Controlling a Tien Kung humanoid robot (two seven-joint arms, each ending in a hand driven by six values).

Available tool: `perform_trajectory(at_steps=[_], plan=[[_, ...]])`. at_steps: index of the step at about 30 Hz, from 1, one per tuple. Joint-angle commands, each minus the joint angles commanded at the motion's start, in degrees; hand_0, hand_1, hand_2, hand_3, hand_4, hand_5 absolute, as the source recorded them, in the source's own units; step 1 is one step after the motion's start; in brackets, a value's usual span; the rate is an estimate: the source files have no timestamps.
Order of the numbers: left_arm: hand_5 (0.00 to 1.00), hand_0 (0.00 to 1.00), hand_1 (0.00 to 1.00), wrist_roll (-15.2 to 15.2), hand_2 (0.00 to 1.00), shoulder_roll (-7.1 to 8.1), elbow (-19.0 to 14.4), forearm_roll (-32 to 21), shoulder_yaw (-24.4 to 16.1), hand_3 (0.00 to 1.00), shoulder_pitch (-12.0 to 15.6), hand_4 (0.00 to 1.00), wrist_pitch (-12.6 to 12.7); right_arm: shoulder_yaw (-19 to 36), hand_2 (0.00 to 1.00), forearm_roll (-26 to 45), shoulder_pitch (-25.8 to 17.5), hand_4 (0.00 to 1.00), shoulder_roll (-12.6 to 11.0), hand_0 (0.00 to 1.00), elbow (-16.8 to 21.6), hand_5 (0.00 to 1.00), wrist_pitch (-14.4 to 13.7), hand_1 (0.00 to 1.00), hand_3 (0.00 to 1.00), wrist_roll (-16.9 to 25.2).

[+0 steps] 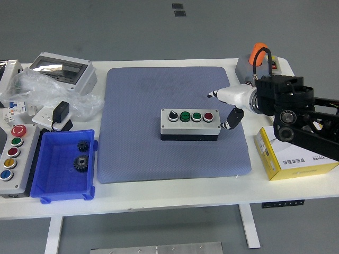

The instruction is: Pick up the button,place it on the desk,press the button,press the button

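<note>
A grey button box point(190, 124) with a black base lies flat on the blue mat point(137, 95), near its middle. Its top carries a black knob, two green buttons and a red button. My right hand point(229, 105) hovers just right of the box, clear of it, fingers spread and holding nothing. The black right arm point(299, 108) reaches in from the right edge. My left arm is out of view.
A yellow box point(288, 159) lies under my right arm. An orange-topped grey box point(256, 59) stands at the back right. At left sit a blue bin point(62, 168) with gears, a long button panel point(13, 156), a plastic bag and an enclosure point(63, 69).
</note>
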Motion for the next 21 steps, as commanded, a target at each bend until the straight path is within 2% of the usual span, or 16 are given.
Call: perform_trajectory(at_steps=[5,6,11,12,21], plan=[[0.069,0.623,0.534,-0.1,0.504,0.05,0.0,-0.1,0.0,0.589,-0.3,0.475,-0.1,0.5,0.705,4.1,0.4,0.583,0.9,0.769,-0.5,0.047,5.5,0.750,0.998,0.0],[0.071,0.623,0.537,-0.1,0.506,0.06,0.0,-0.1,0.0,0.591,-0.3,0.479,-0.1,0.6,0.360,4.6,0.5,0.336,1.1,0.597,-0.6,0.002,6.3,0.575,0.998,0.0],[0.071,0.623,0.537,0.0,0.506,0.04,0.0,-0.2,0.1,0.591,-0.3,0.479,-0.1,0.8,0.360,5.2,0.5,0.336,1.7,0.597,-1.6,0.002,7.1,0.575,0.998,0.0],[0.073,0.623,0.538,0.0,0.507,0.02,0.0,-0.2,0.1,0.592,-0.3,0.483,-0.1,0.8,0.339,5.2,0.5,0.251,1.8,0.559,-1.9,0.002,7.1,0.545,0.998,0.0],[0.078,0.623,0.538,0.0,0.507,-0.03,0.0,-0.3,0.0,0.593,-0.3,0.487,-0.1,1.3,0.334,4.9,0.6,0.219,1.7,0.533,-2.7,0.002,7.2,0.529,0.998,0.0]])
